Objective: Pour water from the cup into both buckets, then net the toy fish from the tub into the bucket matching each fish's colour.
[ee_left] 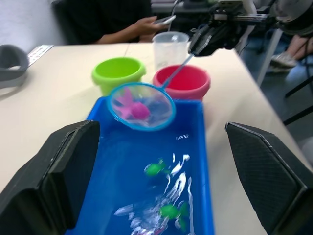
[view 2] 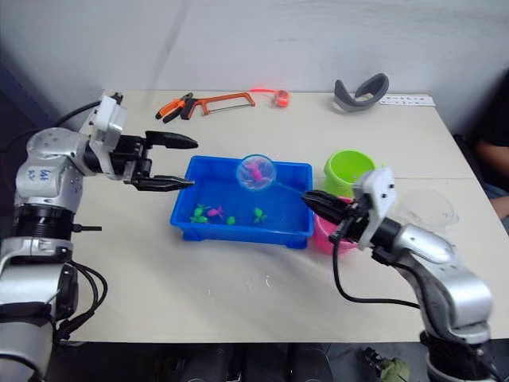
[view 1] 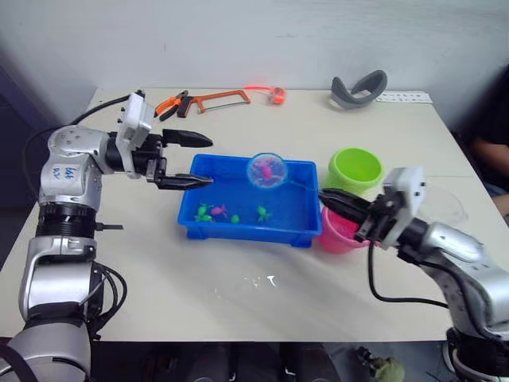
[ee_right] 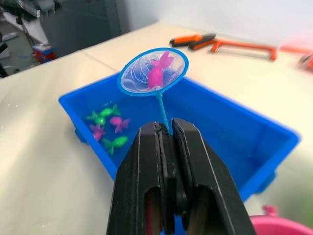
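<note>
The blue tub [view 1: 302, 235] sits mid-table with several small pink and green toy fish [view 1: 216, 212] in its water. My right gripper [view 1: 336, 201] is shut on the handle of the blue-rimmed net [view 1: 266, 170], which hangs above the tub's far side with one pink fish [ee_right: 157, 73] in its mesh. The pink bucket [view 1: 338, 232] stands under my right gripper at the tub's right end, with the green bucket [view 1: 355, 169] just behind it. A clear cup [ee_left: 169, 48] stands to the right of the buckets. My left gripper [view 1: 200, 160] is open, over the tub's left end.
An orange hacksaw [view 1: 223, 99] and orange pliers [view 1: 172, 104] lie at the table's far edge, beside a small orange ring [view 1: 276, 95]. A grey curved band [view 1: 359, 87] lies at the far right. A person [ee_left: 117, 19] sits beyond the table's right side.
</note>
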Robot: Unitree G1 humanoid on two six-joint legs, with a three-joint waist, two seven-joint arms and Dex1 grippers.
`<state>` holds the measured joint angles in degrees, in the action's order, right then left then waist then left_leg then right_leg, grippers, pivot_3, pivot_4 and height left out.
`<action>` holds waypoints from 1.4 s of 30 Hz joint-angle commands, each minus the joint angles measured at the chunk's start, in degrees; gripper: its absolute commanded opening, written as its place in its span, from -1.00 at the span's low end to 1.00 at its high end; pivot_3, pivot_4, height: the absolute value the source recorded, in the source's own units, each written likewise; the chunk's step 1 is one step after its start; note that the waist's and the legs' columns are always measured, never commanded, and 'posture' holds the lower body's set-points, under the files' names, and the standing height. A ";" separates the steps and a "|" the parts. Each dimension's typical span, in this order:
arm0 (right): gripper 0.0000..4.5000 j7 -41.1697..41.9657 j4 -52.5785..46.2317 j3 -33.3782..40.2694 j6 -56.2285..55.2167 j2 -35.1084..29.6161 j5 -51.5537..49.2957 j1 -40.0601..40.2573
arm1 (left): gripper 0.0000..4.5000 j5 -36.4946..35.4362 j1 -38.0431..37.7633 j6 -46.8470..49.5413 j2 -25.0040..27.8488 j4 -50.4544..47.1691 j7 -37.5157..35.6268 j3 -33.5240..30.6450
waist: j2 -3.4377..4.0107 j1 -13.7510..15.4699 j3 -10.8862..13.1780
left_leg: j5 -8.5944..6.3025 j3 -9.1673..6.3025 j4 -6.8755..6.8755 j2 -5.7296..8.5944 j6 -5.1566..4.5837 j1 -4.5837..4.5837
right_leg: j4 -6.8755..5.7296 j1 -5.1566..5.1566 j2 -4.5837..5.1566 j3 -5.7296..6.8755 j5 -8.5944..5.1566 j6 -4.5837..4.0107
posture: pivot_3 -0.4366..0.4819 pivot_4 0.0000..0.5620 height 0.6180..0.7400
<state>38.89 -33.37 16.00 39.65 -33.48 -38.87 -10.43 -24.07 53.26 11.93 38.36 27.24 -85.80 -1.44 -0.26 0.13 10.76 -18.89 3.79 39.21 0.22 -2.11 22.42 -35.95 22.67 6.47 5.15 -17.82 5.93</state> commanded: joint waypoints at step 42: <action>-1.00 -0.05 11.71 24.38 -69.15 0.31 42.28 39.94 | 0.99 -1.22 -7.90 2.78 -16.93 -18.55 10.94 8.75 | 0.01 1.24 -0.02 | 0.18 0.12 -0.02 0.09 0.01 -0.29 | 0.03 -0.23 -0.13 -0.74 0.07 0.12 | -0.05 -0.47 1.00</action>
<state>41.21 -21.87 38.50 -26.61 -33.15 2.39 29.27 -25.24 44.83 15.81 21.38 9.83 -74.57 7.55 -0.25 1.38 10.73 -18.71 3.91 39.20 0.31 -2.10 22.13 -35.92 22.44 6.34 4.41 -17.75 6.06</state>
